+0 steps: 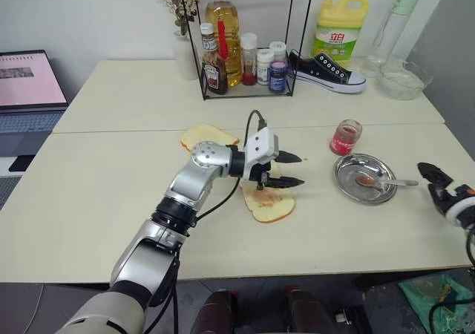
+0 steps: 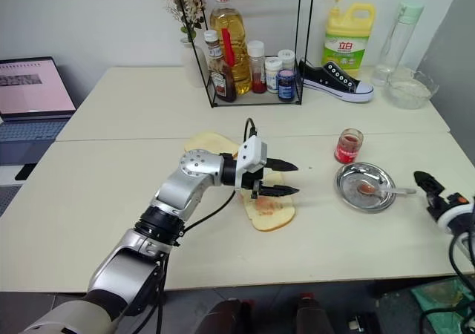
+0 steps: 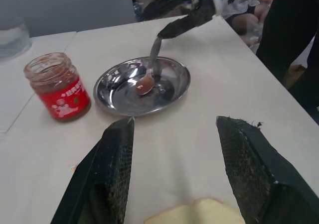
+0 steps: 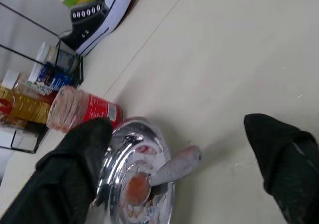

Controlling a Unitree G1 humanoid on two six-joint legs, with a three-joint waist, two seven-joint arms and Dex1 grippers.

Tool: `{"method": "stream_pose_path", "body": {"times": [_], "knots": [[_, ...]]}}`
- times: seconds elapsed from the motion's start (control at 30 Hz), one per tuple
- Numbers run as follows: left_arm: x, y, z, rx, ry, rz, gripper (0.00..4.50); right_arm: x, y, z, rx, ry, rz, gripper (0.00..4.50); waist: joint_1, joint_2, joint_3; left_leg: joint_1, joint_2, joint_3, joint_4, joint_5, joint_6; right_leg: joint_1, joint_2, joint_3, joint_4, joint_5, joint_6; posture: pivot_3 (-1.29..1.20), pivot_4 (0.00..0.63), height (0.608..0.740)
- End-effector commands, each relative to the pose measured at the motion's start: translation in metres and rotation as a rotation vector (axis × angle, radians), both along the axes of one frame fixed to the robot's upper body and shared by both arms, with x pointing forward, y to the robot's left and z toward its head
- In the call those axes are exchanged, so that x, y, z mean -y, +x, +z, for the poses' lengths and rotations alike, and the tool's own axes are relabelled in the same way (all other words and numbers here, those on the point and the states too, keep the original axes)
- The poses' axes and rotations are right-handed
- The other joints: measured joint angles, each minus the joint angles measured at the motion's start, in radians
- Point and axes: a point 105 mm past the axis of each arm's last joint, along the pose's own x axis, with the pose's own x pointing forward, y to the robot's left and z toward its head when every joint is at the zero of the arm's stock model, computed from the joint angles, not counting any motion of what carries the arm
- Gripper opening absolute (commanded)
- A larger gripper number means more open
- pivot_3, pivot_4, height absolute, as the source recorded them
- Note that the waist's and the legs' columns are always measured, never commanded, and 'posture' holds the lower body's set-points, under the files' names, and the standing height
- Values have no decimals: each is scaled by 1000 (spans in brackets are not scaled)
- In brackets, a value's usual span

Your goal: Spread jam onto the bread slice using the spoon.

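Two cream tables (image 1: 111,171) pushed edge to edge, plain white wall (image 1: 89,15) behind, open laptop (image 1: 26,89) at the far side, black wire rack (image 1: 245,37) by the wall

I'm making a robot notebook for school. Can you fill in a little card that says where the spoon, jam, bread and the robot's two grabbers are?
spoon: spoon lies in the round steel dish, red-stained bowl inside, handle over the rim
jam: jam jar stands upright on the table, just behind the dish, no lid
bread slice: bread slice lies flat on the table with a reddish smear on top
left end effector: left end effector open, above the bread slice, holding nothing
right end effector: right end effector open, beside the spoon handle, not gripping it
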Motion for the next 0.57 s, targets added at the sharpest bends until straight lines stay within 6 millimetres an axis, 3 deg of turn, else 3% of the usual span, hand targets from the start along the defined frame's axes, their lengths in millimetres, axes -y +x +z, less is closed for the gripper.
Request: {"method": "stream_pose_path", "body": {"times": [0.03,0.13,0.2,0.3,0.43,0.57], "knots": [[-28,11,17,72,14,82,2726,-8,-16,36,16,-270,94,4443,-1,0,0,0,0,0,0,0,0,0,0,0,0,0,0,0,150,740],[-78,18,21,62,67,211,2726,-59,-29,43,-81,-712,442,4443,-12,7,0,0,0,1,-1,0,0,-1,0,1,0,0,1,0,150,740],[-103,17,23,42,94,264,2726,-84,-33,49,-51,-830,597,4443,-30,6,1,1,2,1,-2,0,0,-2,3,2,0,0,1,0,150,740],[-137,8,24,-6,159,333,2726,-117,-35,64,56,-876,758,4443,-25,1,2,2,6,-3,-1,0,0,0,6,-3,-1,0,1,0,150,740],[-172,-8,32,-58,199,428,2726,-151,-34,66,122,-911,917,4443,-6,-3,4,1,4,-2,0,0,0,0,3,-2,-1,0,0,0,150,740],[-184,-28,38,-89,217,478,2726,-169,-28,62,159,-872,973,4443,2,-7,7,0,3,-4,0,0,0,1,-1,-1,-2,0,0,0,150,740]]}}
